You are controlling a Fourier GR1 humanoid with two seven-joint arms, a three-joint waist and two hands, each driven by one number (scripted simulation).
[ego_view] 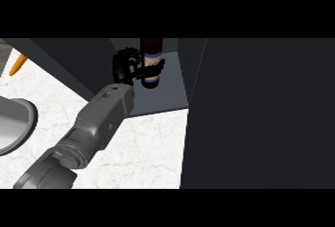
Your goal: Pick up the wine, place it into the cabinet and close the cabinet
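Head view, read from left to right. At the far left an orange object point(17, 64), too small to identify, is lying on the pale counter point(150, 150), and below it part of a grey round dish point(13, 126) is showing at the edge. In the middle I am reaching one forearm up from the lower left into the open cabinet point(163, 104), and my hand point(127, 66) is curling its fingers round the wine point(152, 62), holding it by its banded middle. I cannot tell from this view which of my hands this is; no other hand is showing. The bottle is sitting inside the cabinet, its lower end at or just above the shelf floor; contact is unclear. Its long axis is running roughly upright in the view, dark neck end pointing toward the top edge, base toward me. To finish well, I am judging that the base should settle flat before my fingers release, then withdraw straight back. At right, the dark door point(262, 115) is standing open, awaiting closure.
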